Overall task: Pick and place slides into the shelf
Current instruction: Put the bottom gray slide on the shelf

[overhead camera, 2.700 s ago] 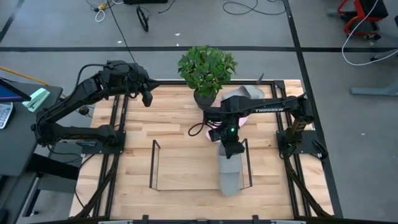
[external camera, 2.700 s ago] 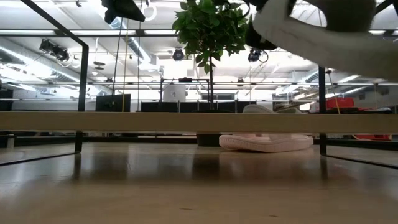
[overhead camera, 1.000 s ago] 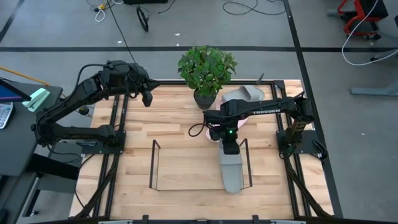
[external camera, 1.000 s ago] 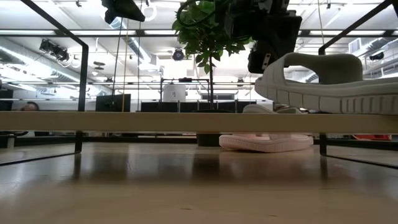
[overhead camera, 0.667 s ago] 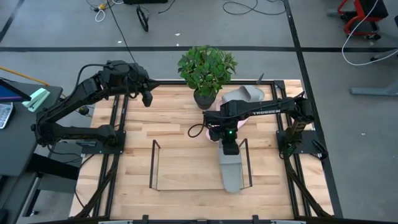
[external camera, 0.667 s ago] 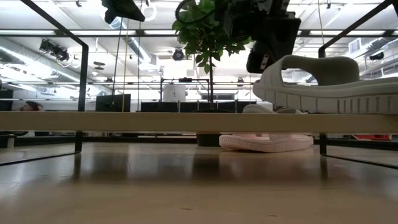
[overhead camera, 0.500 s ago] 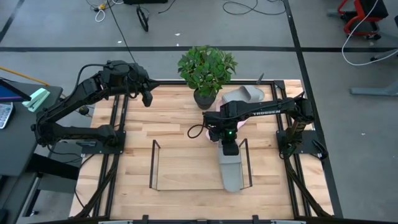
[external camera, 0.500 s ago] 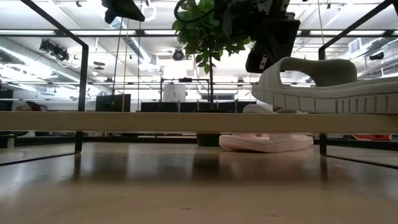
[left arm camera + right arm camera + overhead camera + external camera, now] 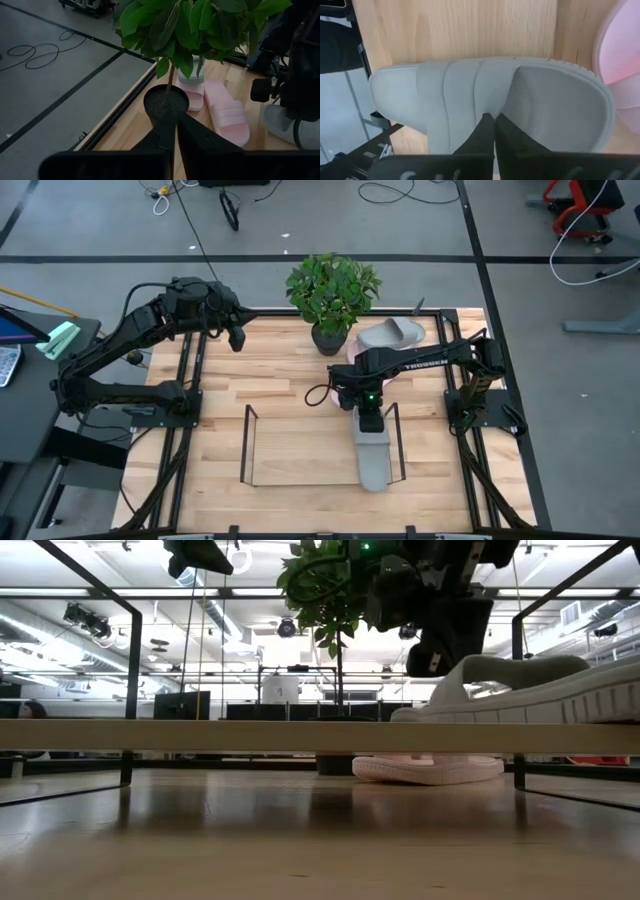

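Observation:
My right gripper [image 9: 368,418] is shut on a grey slide [image 9: 373,458] that lies lengthwise in the right end of the black wire shelf [image 9: 247,442]. In the low view this slide [image 9: 540,700] sits about level just over the shelf's near bar. A second grey slide [image 9: 392,333] lies on the table at the far right. Two pale pink slides [image 9: 227,112] lie soles down beside the plant pot, mostly hidden under my right arm in the high view. My left gripper [image 9: 237,338] is raised at the far left, shut on nothing. My right gripper pinches the edge of the grey slide's broad strap [image 9: 479,111] between its two fingers, on the side that opens toward the footbed [image 9: 550,110]. The fingers slant down from above. The slide is about level; whether it rests on the shelf, I cannot tell.
A potted plant [image 9: 333,290] stands at the far edge, in the middle, close to my right arm. The shelf left of the held slide holds nothing. A black rail frame [image 9: 190,380] edges the table on both sides.
My right gripper has gone down with the grey slide. The slide, tipped before with its held end higher, has sunk toward the shelf and levelled out. The left arm has kept still.

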Controlling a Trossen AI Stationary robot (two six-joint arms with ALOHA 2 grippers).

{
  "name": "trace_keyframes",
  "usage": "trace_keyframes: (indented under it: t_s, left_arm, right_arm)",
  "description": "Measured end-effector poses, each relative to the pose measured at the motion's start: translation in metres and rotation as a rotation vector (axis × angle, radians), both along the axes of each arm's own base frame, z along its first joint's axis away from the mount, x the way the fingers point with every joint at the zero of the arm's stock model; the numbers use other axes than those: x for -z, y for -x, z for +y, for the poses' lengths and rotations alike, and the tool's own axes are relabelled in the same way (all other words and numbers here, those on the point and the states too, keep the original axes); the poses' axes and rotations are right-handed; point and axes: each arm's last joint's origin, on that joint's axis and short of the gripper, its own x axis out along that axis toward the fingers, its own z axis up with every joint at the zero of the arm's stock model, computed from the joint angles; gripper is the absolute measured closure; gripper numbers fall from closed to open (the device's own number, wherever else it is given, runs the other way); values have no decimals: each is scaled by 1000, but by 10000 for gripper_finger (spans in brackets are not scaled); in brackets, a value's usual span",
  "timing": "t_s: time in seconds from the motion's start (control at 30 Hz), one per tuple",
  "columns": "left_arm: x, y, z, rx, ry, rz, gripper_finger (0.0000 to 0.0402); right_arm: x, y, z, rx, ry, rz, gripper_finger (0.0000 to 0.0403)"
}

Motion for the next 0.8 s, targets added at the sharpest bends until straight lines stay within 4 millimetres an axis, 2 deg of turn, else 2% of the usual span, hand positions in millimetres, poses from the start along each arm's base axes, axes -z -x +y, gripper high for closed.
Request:
trace_keyframes:
  t_s: [0.17,0.33,0.67,0.8]
  left_arm:
    - [0,0,0,0,0,0,385]
    - [0,0,0,0,1,-1,377]
    - [0,0,0,-1,1,-1,374]
    - [0,0,0,-1,1,-1,382]
  right_arm:
    - [0,0,0,10,1,0,398]
    - [0,0,0,16,1,3,375]
    - [0,2,0,17,3,31,284]
    - [-7,6,-1,20,28,13,253]
